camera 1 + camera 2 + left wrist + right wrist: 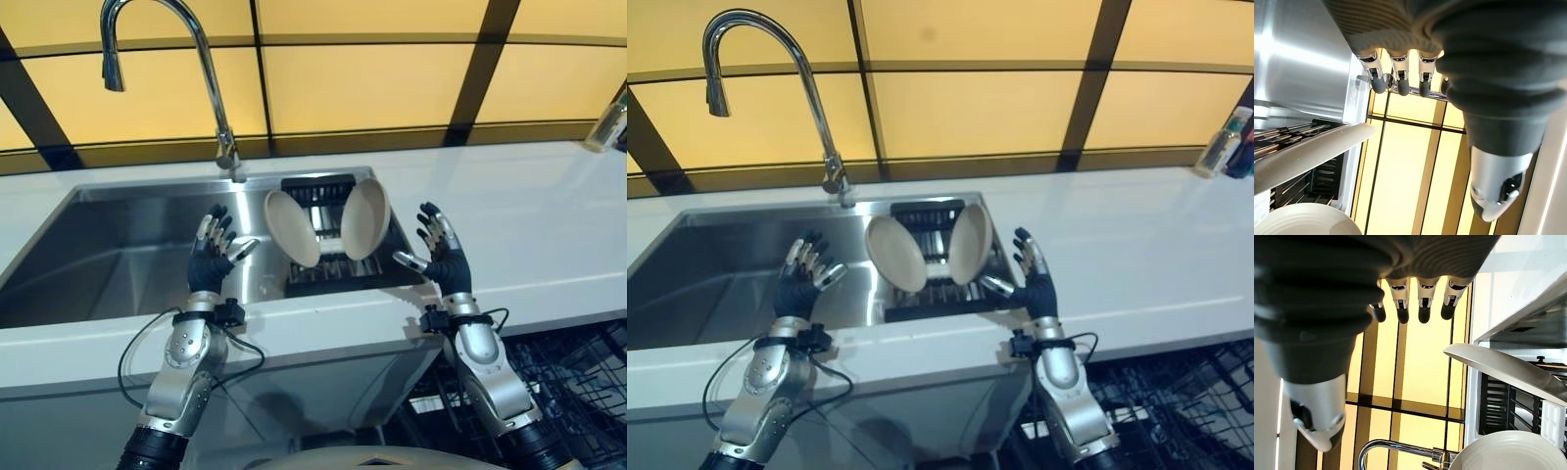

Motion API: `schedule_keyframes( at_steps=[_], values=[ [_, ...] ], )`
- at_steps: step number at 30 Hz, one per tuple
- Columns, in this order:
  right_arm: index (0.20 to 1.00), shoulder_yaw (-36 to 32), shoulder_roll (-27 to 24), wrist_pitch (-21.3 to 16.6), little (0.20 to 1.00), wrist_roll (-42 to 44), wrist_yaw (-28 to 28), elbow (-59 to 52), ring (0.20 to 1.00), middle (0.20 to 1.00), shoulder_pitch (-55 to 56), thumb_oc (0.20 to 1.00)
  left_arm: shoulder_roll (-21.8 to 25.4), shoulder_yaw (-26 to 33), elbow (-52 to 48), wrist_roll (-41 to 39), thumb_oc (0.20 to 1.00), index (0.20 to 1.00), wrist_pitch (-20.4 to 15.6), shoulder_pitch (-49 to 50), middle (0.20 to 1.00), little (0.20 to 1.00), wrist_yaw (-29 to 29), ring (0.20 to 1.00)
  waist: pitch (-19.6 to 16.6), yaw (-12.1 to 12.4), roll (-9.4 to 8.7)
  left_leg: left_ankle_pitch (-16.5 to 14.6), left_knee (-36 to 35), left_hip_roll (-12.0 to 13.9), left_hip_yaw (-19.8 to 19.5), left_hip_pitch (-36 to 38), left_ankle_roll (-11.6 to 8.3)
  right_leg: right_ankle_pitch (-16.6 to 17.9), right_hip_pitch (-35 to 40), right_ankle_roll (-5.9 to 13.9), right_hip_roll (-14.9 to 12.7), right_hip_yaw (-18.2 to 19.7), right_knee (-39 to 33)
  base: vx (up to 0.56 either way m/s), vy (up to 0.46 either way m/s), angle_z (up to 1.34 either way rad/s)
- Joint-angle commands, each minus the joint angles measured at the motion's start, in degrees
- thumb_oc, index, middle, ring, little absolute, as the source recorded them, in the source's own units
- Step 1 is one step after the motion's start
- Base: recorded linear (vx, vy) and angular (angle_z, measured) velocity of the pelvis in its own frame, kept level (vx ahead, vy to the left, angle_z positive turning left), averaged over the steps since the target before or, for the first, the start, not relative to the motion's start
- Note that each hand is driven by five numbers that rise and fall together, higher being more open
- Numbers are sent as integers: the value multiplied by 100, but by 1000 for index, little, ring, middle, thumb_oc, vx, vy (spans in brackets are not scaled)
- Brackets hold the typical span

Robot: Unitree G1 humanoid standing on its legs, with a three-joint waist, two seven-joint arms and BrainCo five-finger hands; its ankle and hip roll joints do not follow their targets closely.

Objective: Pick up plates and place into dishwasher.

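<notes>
Two round beige ceramic plates (292,228) (364,217), stiff, probably fragile; grasp rims. Left hand (212,257), right hand (441,255): fingers spread, empty.

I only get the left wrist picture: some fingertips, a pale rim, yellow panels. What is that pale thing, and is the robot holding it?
Observer: It is a plate, standing on edge in a dark rack in the sink. The left robot hand is open beside it, not touching.
Operator: Just the one plate?
Observer: Two. The second plate leans the other way, so their tops spread apart.
Operator: Where is the other hand?
Observer: The right robot hand is open over the counter, right of the plates.
</notes>
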Motion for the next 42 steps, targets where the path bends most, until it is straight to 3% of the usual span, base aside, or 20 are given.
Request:
schedule_keyframes(
  at_steps=[1, 21, 29, 34, 42],
  values=[
    [1000, -217, 71, -220, 1000, 164, 25, -494, 1000, 1000, -149, 1000, 2, 121, -137, -47, 1000, 1000, -201, -286, 1000, 1000, -67, 1000, 47, 125, -20, -709, 73, -489, 13, 33, 541, -469, 0, -241, 423, -211, 51, 0, 0, 0],
    [1000, -231, 102, -239, 1000, 169, 12, -507, 1000, 1000, -51, 1000, 3, 174, -241, 47, 1000, 1000, -348, -163, 1000, 1000, -112, 1000, 132, 161, -60, -679, 47, -444, 7, 32, 515, -489, 13, -279, 469, -253, 51, 3, -19, 0],
    [1000, -252, 46, -180, 1000, 203, 5, -527, 1000, 1000, -42, 1000, 115, 297, -243, 547, 1000, 1000, -381, -138, 1000, 1000, 18, 1000, 96, 128, -48, -657, 97, -399, 19, 26, 461, -542, 42, -355, 544, -216, 59, 34, -58, 0],
    [1000, -264, -58, -92, 1000, 255, 91, -555, 1000, 1000, -78, 1000, 347, 415, -130, 1466, 1000, 1000, -427, -229, 1000, 1000, 51, 1000, 99, 60, -22, -690, 294, -369, 40, -39, 416, -594, 9, -412, 580, -158, 143, 36, -45, -1],
    [1000, -368, -186, 113, 1000, 327, 225, -558, 1000, 1000, -56, 1000, 538, 674, 461, 1709, 1000, 1000, -390, -419, 1000, 1000, -25, 1000, 44, -118, 122, -723, 482, -394, 63, -100, 378, -670, -56, -458, 562, -5, 259, 73, 5, -3]
  ],
)
